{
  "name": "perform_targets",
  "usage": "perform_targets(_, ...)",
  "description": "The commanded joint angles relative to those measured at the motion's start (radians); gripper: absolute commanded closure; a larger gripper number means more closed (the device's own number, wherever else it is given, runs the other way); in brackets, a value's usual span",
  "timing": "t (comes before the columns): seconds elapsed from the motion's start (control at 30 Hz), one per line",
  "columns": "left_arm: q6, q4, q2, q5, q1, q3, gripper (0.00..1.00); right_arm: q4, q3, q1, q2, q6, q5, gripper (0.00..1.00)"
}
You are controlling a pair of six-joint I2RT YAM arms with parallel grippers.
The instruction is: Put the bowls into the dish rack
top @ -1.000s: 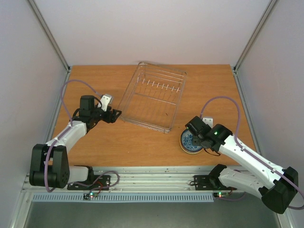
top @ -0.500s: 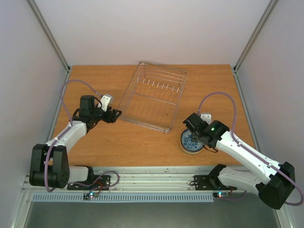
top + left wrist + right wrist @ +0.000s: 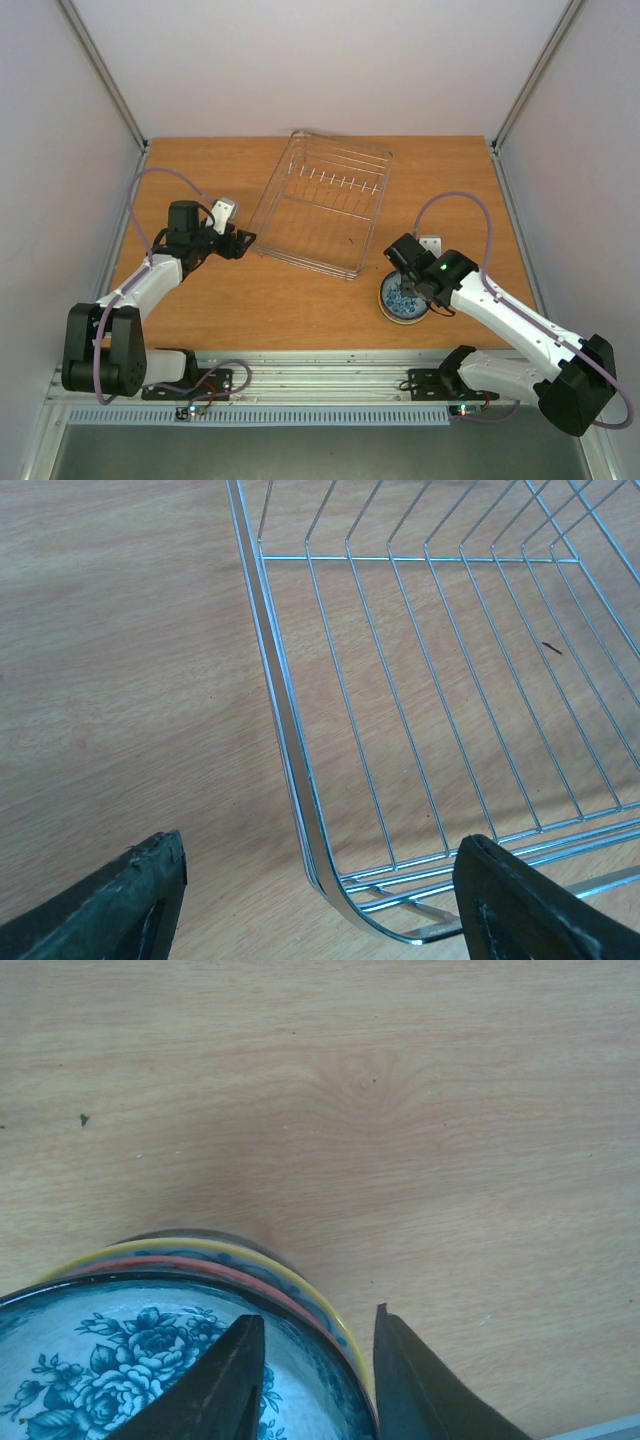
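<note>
Several bowls sit nested in one stack (image 3: 401, 299) on the table, right of the rack's near end. The top bowl (image 3: 100, 1370) is blue-and-white with roses; red and yellow rims (image 3: 250, 1256) show beneath it. My right gripper (image 3: 410, 283) is open over the stack's far-right rim (image 3: 318, 1360), with one finger (image 3: 225, 1385) inside the top bowl and the other (image 3: 415, 1385) outside the stack. The dish rack (image 3: 322, 203), an empty wire basket, lies mid-table. My left gripper (image 3: 246, 240) is wide open, its jaws standing either side of the rack's near-left corner (image 3: 320, 880).
Grey enclosure walls and metal posts (image 3: 105, 80) border the wooden table (image 3: 250, 300). A metal rail (image 3: 330, 365) runs along the near edge by the arm bases. Bare wood lies left of the rack (image 3: 120, 680) and beyond the bowls (image 3: 350, 1080).
My right arm has shifted a little left and forward, bringing its gripper further onto the bowl stack's rim. The left arm and the rack have not moved.
</note>
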Motion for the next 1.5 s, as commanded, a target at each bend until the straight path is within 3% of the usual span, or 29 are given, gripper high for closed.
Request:
perform_targets(0.0, 0.003, 0.035, 0.007, 0.008, -0.004, -0.007, 0.26, 0.027, -0.004, -0.014, 0.006, -0.019, -0.007, 0.71)
perform_targets(0.2, 0.003, 0.034, 0.008, 0.007, -0.004, -0.006, 0.25, 0.026, -0.003, -0.014, 0.002, -0.020, -0.011, 0.86)
perform_targets(0.27, 0.003, 0.035, 0.007, 0.006, -0.004, -0.006, 0.26, 0.021, -0.003, -0.014, -0.002, -0.019, -0.007, 0.97)
perform_targets(0.57, 0.006, -0.036, 0.000, 0.068, -0.005, 0.027, 0.29, 0.016, 0.007, -0.014, -0.063, -0.023, -0.015, 0.98)
perform_targets(0.67, -0.002, -0.116, -0.006, 0.094, -0.041, 0.089, 0.31, 0.026, 0.006, -0.014, -0.088, -0.026, -0.012, 0.64)
perform_targets(0.73, -0.006, -0.164, -0.004, 0.071, -0.083, 0.132, 0.32, 0.030, 0.008, -0.014, -0.116, -0.026, -0.011, 0.51)
perform_targets(0.8, -0.009, -0.223, 0.008, 0.049, -0.138, 0.188, 0.31, 0.018, 0.018, -0.014, -0.145, -0.020, 0.003, 0.45)
perform_targets(1.1, 0.022, -0.430, 0.121, -0.090, -0.528, 0.432, 0.29, -0.042, 0.051, -0.014, -0.187, 0.006, 0.072, 0.38)
perform_targets(1.47, -0.035, -0.568, 0.335, -0.139, -0.792, 0.708, 0.27, -0.056, 0.047, -0.014, -0.222, 0.035, 0.128, 0.37)
